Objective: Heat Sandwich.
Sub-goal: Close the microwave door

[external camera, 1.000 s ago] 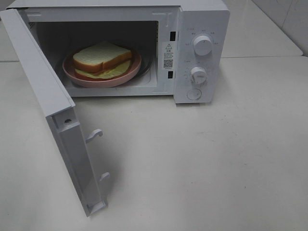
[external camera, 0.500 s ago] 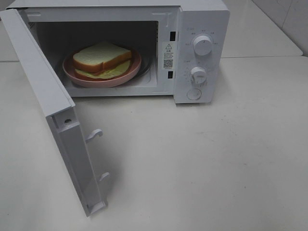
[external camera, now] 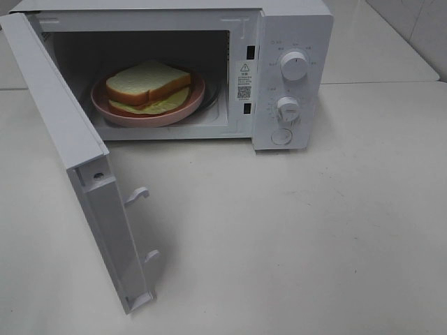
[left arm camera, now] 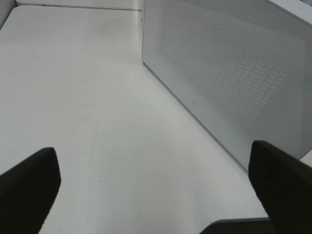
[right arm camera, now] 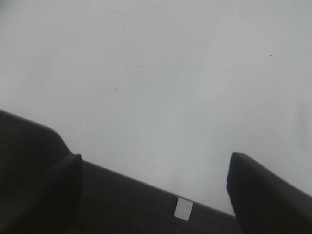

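While the microwave (external camera: 293, 28) stood with its door (external camera: 63, 139) swung wide, the sandwich (external camera: 148, 84) lay on the pink plate (external camera: 140, 117) inside the oven cavity. The left tool (left arm camera: 153, 151) hung over the white surface (external camera: 293, 230) near the door's perforated outer face, fingers spread wide, holding nothing. The right tool (right arm camera: 156, 160) was likewise parted and empty above the surface.

The left gripper (left arm camera: 153, 168) is seen with jaws spread wide; its dark fingertips (left arm camera: 29, 187) are set far apart and nothing is held between them. The right gripper (right arm camera: 155, 168) is likewise spread wide, dark fingers (right arm camera: 265, 187) well apart, nothing gripped. Both are angled downward.
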Action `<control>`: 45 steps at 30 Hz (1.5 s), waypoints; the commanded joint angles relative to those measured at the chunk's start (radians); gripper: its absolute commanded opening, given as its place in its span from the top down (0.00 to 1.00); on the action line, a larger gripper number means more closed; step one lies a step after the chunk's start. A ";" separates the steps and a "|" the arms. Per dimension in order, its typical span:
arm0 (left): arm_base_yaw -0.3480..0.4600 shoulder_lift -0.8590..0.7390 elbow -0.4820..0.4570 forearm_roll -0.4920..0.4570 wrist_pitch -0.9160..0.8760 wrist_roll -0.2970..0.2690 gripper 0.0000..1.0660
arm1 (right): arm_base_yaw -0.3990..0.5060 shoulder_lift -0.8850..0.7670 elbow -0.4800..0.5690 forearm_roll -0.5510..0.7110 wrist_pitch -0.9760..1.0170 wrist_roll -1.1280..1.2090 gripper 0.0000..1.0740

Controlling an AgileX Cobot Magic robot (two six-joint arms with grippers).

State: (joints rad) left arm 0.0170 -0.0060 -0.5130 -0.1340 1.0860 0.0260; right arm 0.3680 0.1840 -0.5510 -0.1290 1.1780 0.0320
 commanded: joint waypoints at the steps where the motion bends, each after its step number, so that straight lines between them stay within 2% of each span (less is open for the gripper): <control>1: 0.002 -0.015 -0.001 -0.005 -0.014 0.001 0.08 | -0.053 -0.009 0.006 -0.001 -0.048 0.044 0.29; 14: 0.002 -0.015 -0.001 -0.005 -0.014 0.001 0.08 | -0.174 -0.009 0.010 0.001 -0.115 0.074 0.29; 20: 0.002 -0.015 -0.001 -0.005 -0.014 0.001 0.08 | -0.245 -0.091 0.049 0.008 -0.182 0.094 0.29; 28: 0.002 -0.015 -0.001 -0.005 -0.014 0.001 0.08 | -0.316 -0.205 0.049 0.015 -0.182 0.095 0.29; 32: 0.002 -0.015 -0.001 -0.005 -0.014 0.001 0.08 | -0.341 -0.215 0.049 0.032 -0.182 0.092 0.29; 45: 0.002 -0.011 -0.001 -0.005 -0.014 0.001 0.08 | -0.342 -0.215 0.049 0.038 -0.182 0.092 0.29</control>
State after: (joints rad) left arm 0.0170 -0.0060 -0.5130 -0.1340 1.0860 0.0260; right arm 0.0330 -0.0040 -0.5040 -0.0940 1.0090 0.1170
